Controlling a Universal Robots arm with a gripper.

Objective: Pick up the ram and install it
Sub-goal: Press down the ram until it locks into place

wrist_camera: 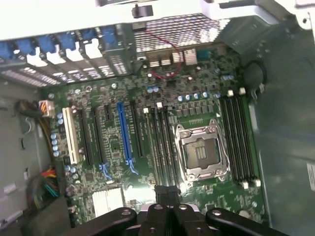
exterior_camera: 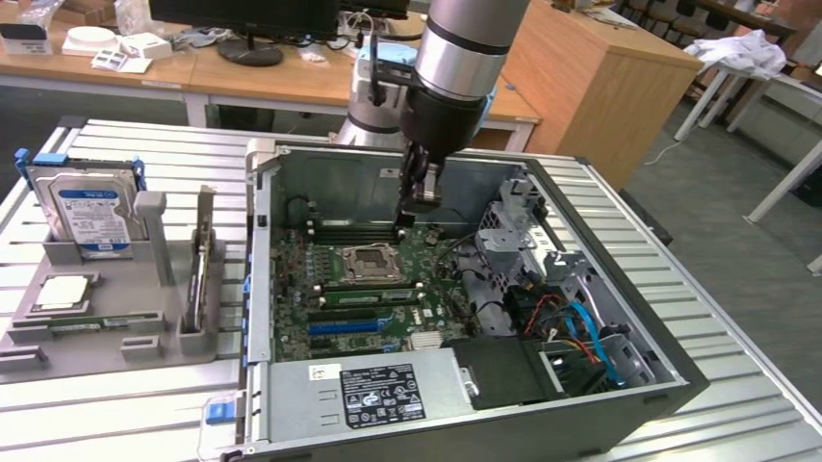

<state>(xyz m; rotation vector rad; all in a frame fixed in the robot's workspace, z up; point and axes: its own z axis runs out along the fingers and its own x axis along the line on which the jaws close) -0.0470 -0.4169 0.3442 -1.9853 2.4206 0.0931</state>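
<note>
My gripper hangs inside the open computer case, just above the black memory slots behind the processor socket. Its fingers are shut and I see nothing between them. A thin green stick with dark chips, which looks like the ram, stands in a slot on the near side of the socket, apart from the gripper. In the wrist view the motherboard lies below, with black slots on either side of the socket.
A grey holder at the exterior view's left carries a hard drive, a silver square chip and a dark green strip. The case walls, the power supply and coloured cables hem in the board.
</note>
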